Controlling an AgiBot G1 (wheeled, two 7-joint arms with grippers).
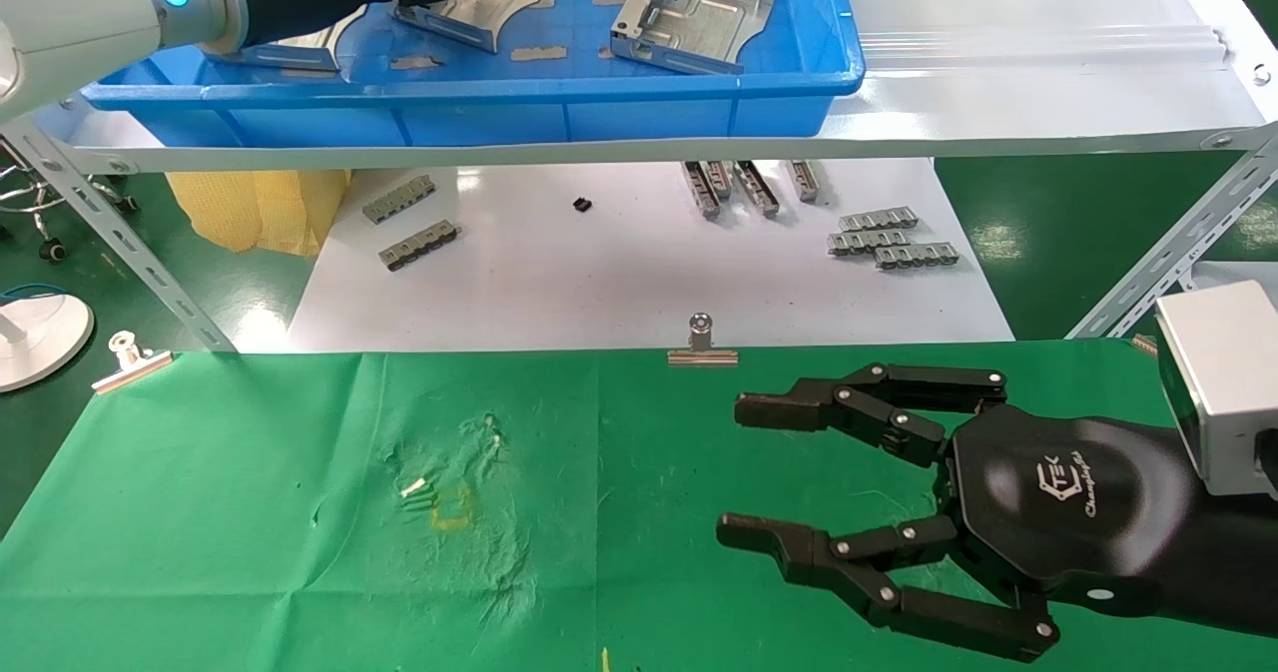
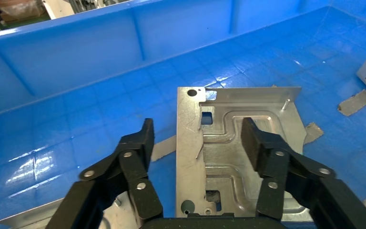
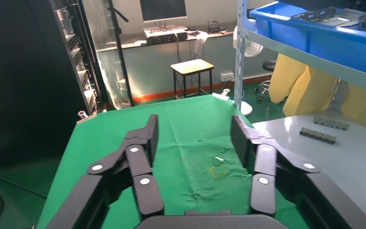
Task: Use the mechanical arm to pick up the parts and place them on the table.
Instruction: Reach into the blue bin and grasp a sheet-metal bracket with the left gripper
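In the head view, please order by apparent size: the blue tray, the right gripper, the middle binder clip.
1. blue tray, largest.
2. right gripper, open over the green table; it looks big partly because it is near the camera.
3. middle binder clip, smallest.

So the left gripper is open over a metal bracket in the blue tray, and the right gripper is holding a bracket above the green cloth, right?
Not quite. The right gripper holds nothing: the head view and right wrist view show its fingers spread open above the bare green cloth. The rest stands: the left gripper is open over a metal bracket in the blue tray.
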